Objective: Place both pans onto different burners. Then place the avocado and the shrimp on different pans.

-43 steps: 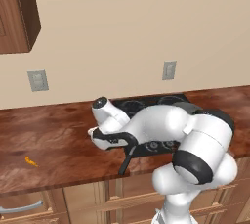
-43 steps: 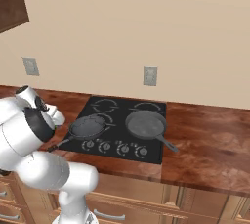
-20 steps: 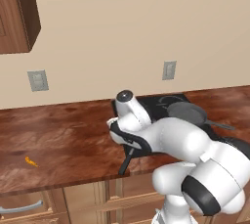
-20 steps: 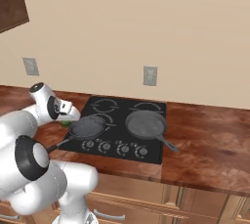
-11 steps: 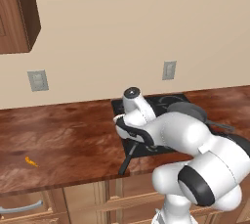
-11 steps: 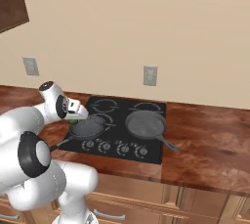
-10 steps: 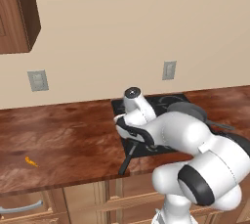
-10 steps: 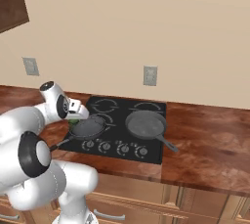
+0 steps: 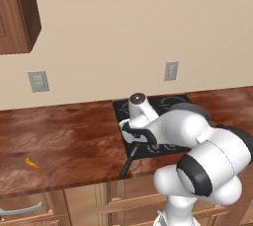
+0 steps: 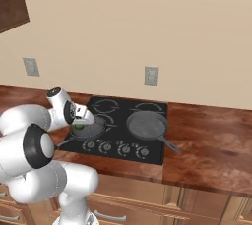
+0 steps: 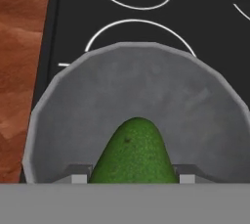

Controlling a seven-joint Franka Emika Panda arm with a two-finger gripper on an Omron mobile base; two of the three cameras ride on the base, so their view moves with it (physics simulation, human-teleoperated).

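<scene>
Grasping the avocado, the pincer hangs over the left pan; next, I judge, lower and release it.

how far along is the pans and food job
Done: both pans sit on front burners, the left pan and the right pan. In hand: the claw holds the avocado over the left pan. Left: release it, then move the shrimp from the counter into the right pan.

Shrimp on counter left of cooktop; right pan empty, unobstructed above.
</scene>
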